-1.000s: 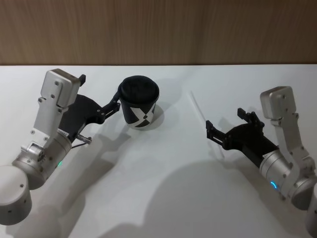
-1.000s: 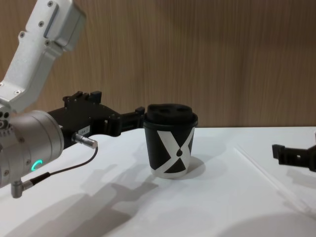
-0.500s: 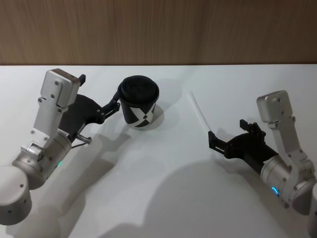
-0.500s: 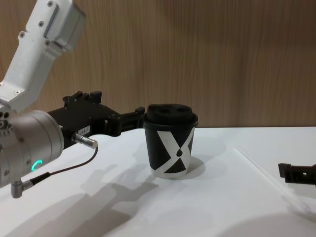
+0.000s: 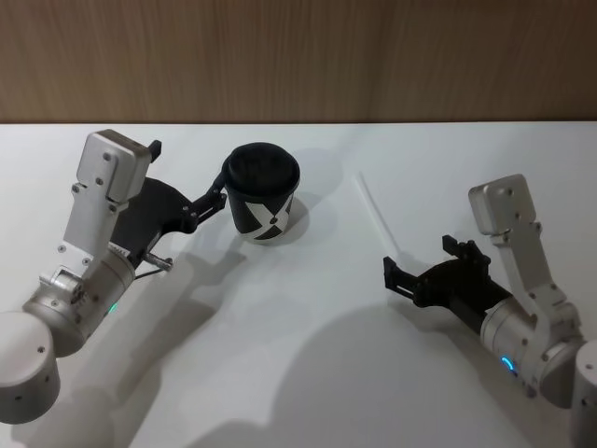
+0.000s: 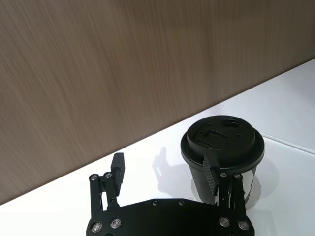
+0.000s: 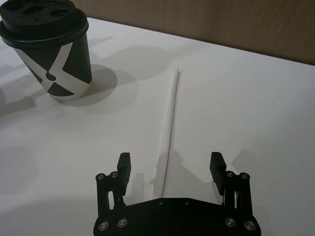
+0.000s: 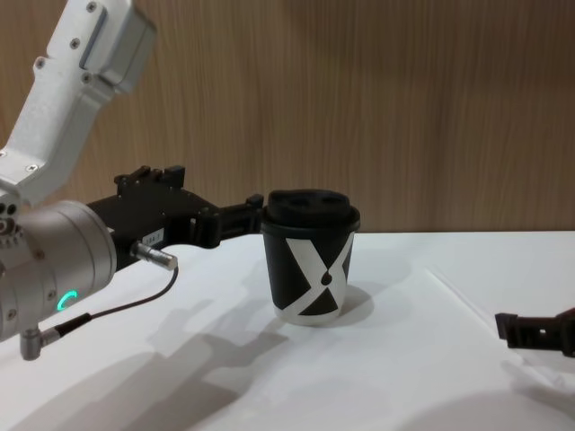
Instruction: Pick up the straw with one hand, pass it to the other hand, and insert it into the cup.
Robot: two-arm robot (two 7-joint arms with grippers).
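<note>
**Right gripper lining up on the straw's near end**

The right gripper (image 7: 170, 160) is hanging low over the table, well to the cup's right and nearer the robot than the cup. Its two fingers are spread wide and holding nothing. The straw (image 7: 171, 118) is lying flat on the table to the right of the cup (image 5: 266, 201), apart from it. Its long axis is running away from the robot toward the wall, with the far end leaning slightly toward the cup. Its near end is sitting in the gap between the right gripper's fingers, so the fingers are standing across that axis, and closing there would likely catch the straw close to its tip. This arm is plainly the nearer one to the straw.

The left gripper (image 6: 165, 167) is waiting on the cup's left, fingers spread, with one fingertip right at the lid's rim. Whether it is touching I cannot tell.

The white table (image 5: 420, 159) is carrying soft shadows of both arms, and a wood-panelled wall (image 5: 298, 56) is rising behind the cup.
</note>
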